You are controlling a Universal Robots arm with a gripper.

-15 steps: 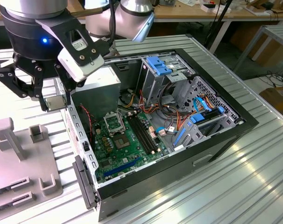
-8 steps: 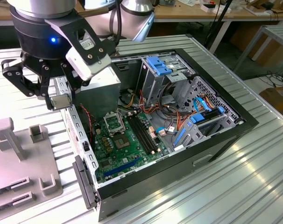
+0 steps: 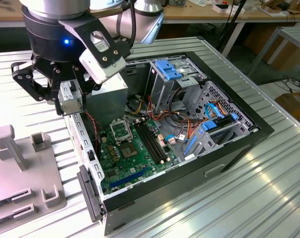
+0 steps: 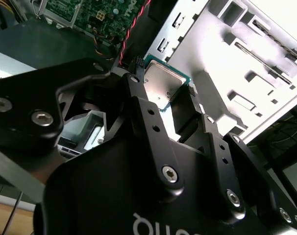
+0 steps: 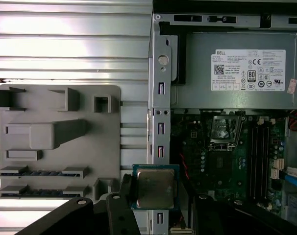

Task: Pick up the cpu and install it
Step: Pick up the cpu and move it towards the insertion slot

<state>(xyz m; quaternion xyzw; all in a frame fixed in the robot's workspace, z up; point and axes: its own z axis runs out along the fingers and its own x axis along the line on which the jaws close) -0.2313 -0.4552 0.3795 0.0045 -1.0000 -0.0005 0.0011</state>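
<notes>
Here, one hand (image 5: 159, 198) clamps one cpu (image 5: 155, 187) above the case wall (image 5: 160, 122).

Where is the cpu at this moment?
In the first wrist view the cpu sits between the gripper's jaws, over the case's side rail, between the grey fixture and the motherboard, clear of the socket.

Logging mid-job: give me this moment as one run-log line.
gripper: shut on cpu | cpu: held aloft by case wall | socket: not yet filled
</notes>
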